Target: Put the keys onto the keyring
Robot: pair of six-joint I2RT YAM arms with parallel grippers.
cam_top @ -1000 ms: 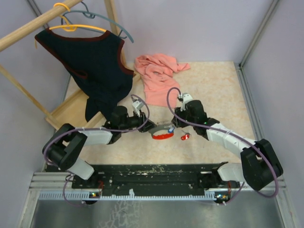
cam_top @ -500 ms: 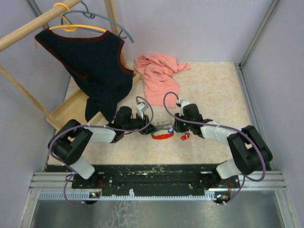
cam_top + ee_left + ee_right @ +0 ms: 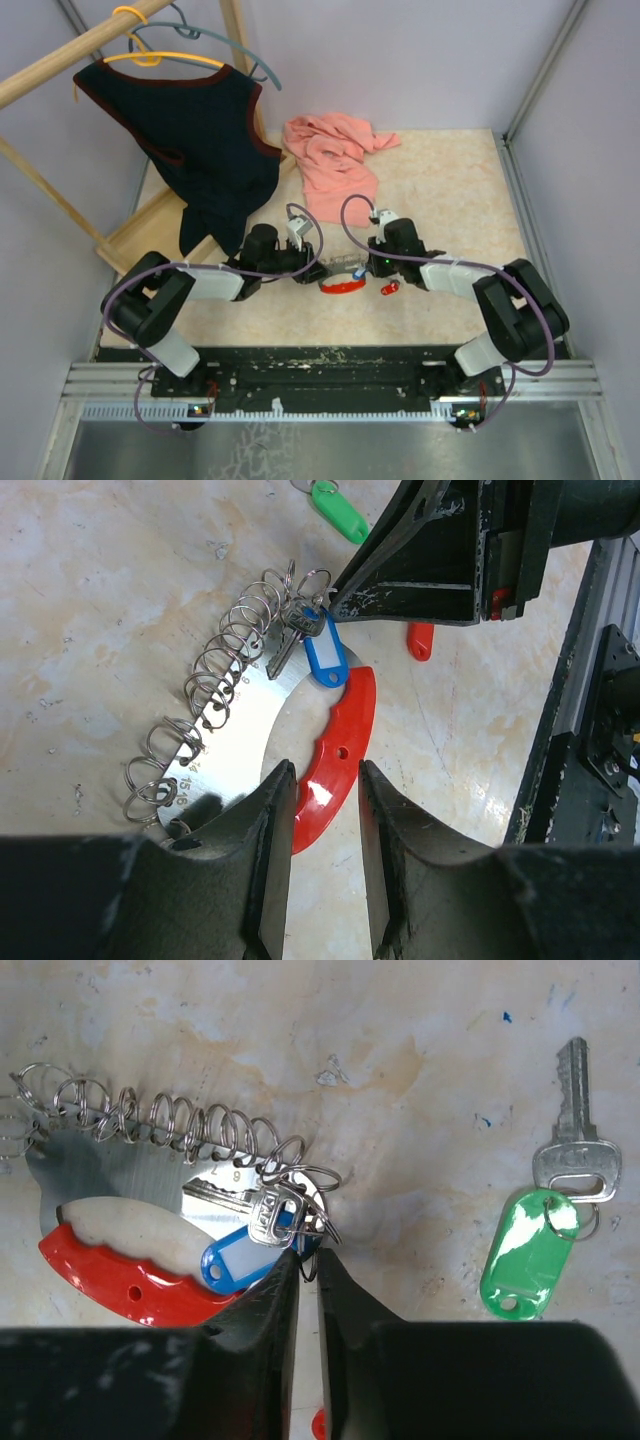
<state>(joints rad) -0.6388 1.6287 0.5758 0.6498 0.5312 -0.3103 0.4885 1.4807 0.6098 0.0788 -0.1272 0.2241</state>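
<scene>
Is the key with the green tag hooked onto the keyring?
No, the green-tagged key lies by itself off to one side, well apart from the keyring and touching none of its wire loops.

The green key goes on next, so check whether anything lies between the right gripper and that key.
Nothing visible does. In the right wrist view the green key lies to the right of the right gripper, with only bare table between them. The blue key and keyring sit on the other side.
</scene>
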